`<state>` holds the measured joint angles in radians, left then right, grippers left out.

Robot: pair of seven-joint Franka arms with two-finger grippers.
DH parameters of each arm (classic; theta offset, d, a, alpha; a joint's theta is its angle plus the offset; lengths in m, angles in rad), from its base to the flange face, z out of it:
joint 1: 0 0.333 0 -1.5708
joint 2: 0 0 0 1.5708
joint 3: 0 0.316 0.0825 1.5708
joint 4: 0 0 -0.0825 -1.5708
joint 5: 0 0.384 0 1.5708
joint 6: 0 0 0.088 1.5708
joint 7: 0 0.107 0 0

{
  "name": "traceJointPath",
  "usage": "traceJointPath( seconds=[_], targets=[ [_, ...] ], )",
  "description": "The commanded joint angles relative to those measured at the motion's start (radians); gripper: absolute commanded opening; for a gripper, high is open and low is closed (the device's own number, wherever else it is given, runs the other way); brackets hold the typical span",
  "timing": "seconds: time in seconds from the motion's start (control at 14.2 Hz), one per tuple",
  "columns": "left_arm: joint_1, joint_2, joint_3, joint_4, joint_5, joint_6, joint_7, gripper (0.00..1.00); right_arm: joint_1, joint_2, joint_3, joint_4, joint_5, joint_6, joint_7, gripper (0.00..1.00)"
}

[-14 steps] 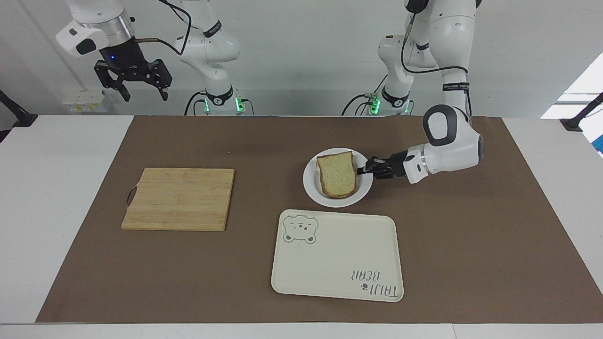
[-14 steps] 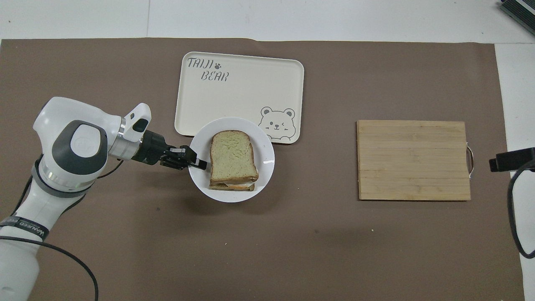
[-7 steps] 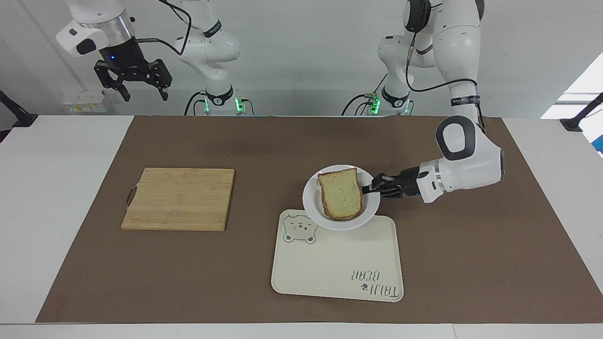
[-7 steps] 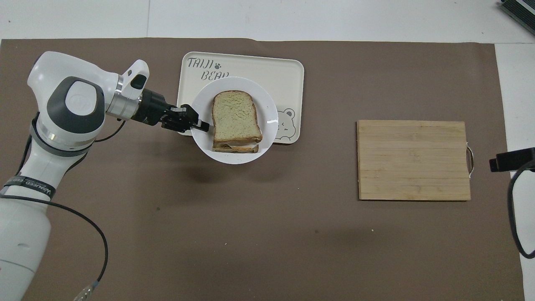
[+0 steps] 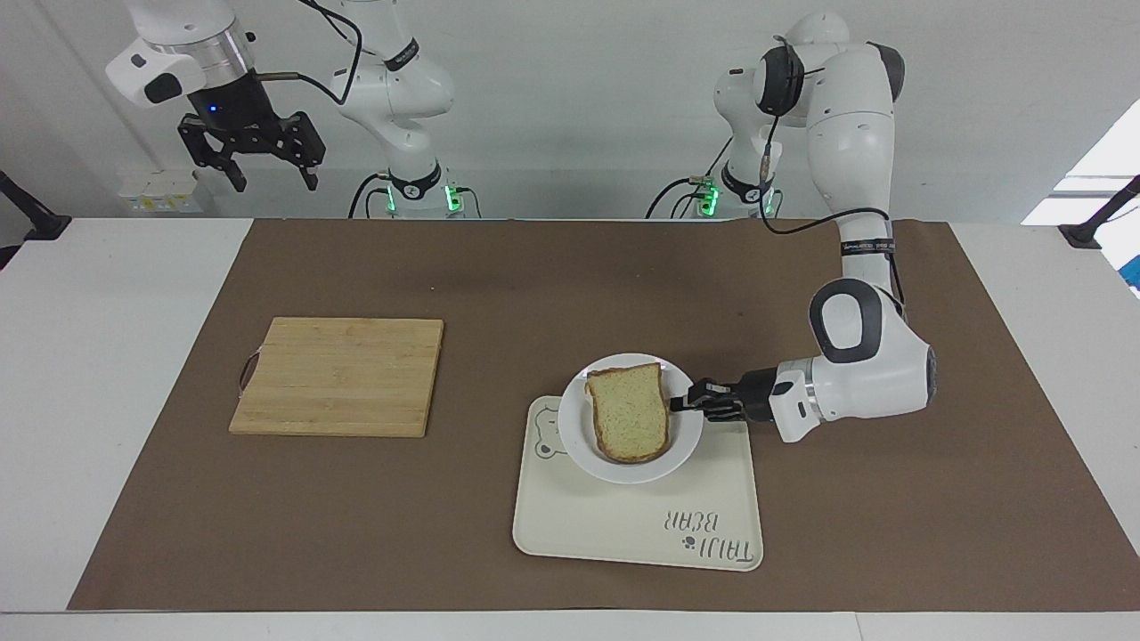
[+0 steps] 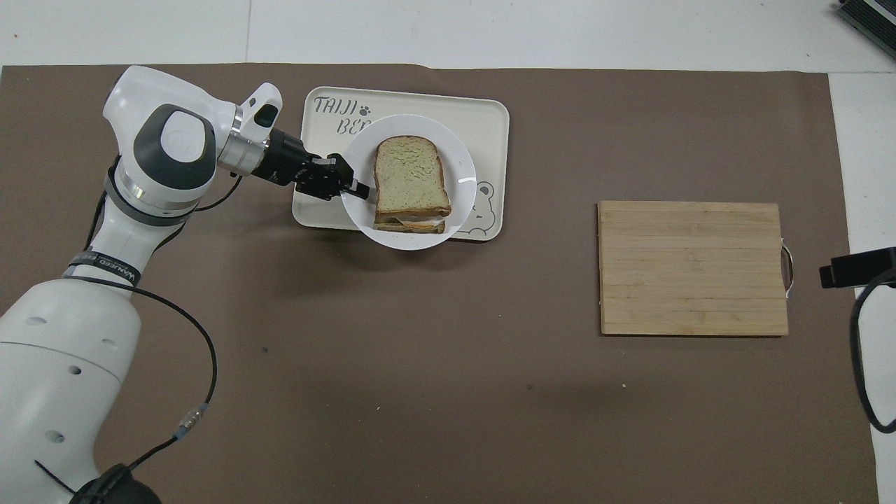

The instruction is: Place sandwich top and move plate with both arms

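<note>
The small white plate (image 5: 583,458) (image 6: 462,157) carries a sandwich whose top slice of tan bread (image 5: 628,411) (image 6: 409,175) lies on the layers below. My left gripper (image 5: 681,401) (image 6: 357,190) is shut on the plate's rim at the left arm's side and holds the plate raised over the cream bear tray (image 5: 623,525) (image 6: 483,112). My right gripper (image 5: 267,174) hangs open and empty, high above the right arm's end of the table, and waits; only part of it (image 6: 857,267) shows at the overhead view's edge.
A wooden cutting board (image 5: 338,376) (image 6: 693,268) lies on the brown mat toward the right arm's end. The brown mat (image 5: 891,499) covers most of the white table.
My left gripper has carried the plate with the sandwich away from the robots, from the mat to over the tray. The right arm has not moved.
</note>
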<state>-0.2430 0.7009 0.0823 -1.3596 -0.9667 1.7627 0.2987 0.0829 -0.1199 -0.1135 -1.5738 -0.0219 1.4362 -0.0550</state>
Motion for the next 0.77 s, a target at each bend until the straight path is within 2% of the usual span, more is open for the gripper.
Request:
traceJointPath(
  seconds=[0.0,0.28,0.63,0.7],
  targets=[
    [0.005,0.051,-0.029,0.077,-0.012,0.04,-0.018,0.0,-0.018,-0.024,0.006,-0.032,0.008,0.023,-0.031,1.0],
    [-0.022,0.066,-0.029,0.074,0.051,0.075,-0.019,0.0,-0.018,-0.024,0.006,-0.032,0.008,0.018,-0.032,1.0],
    [-0.016,0.074,-0.029,0.034,0.055,0.116,-0.036,0.0,-0.018,-0.024,0.006,-0.032,0.008,0.015,-0.032,1.0],
    [-0.01,0.074,-0.029,0.034,0.051,0.116,-0.035,0.82,-0.018,-0.024,0.006,-0.032,0.008,0.015,-0.031,1.0]
  ],
)
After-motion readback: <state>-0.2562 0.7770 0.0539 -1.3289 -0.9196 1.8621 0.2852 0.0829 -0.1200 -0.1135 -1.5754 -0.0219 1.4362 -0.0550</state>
